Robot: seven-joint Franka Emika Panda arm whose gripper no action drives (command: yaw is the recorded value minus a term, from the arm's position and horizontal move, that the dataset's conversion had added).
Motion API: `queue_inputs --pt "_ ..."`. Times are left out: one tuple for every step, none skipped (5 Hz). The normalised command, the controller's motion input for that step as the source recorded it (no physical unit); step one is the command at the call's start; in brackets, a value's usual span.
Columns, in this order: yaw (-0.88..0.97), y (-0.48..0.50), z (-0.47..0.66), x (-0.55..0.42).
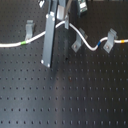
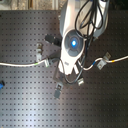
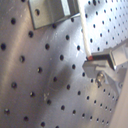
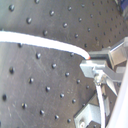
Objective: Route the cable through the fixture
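**Q:** Cable (image 1: 92,46) position — where did it lie at that moment?

**A:** It ran across the black perforated table (image 1: 75,100) from the first exterior view's left, past a green band (image 1: 23,43), up under the arm, then dipped and rose to a grey clip (image 1: 111,37) at the first exterior view's right, which it already touched. In both wrist views the white cord met the claw (image 4: 90,64) at its tip.

**Q:** Was the claw clenched on it?

**A:** It looked clamped on the cable: in the second wrist view the cord ended right at the fingertip (image 4: 86,67), held up off the table.

**Q:** And the fixture?

**A:** A small grey upright clip (image 1: 75,45) stood just below the held stretch in the first exterior view. I took that for the fixture; its forked top was too blurred to confirm. The cable passed beside it, not visibly seated.

**Q:** So which step?

**A:** Carrying the held section toward the fork, I judged. Next called for lining the cord over the notch and lowering it in without tugging it off the right-hand clip.
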Motion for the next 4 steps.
queue_inputs --pt "0.00 0.083 0.02 0.030" --pt "-0.21 0.130 0.00 0.101" --pt "-0.19 0.084 -0.01 0.204" --pt "-0.14 0.011 0.00 0.064"
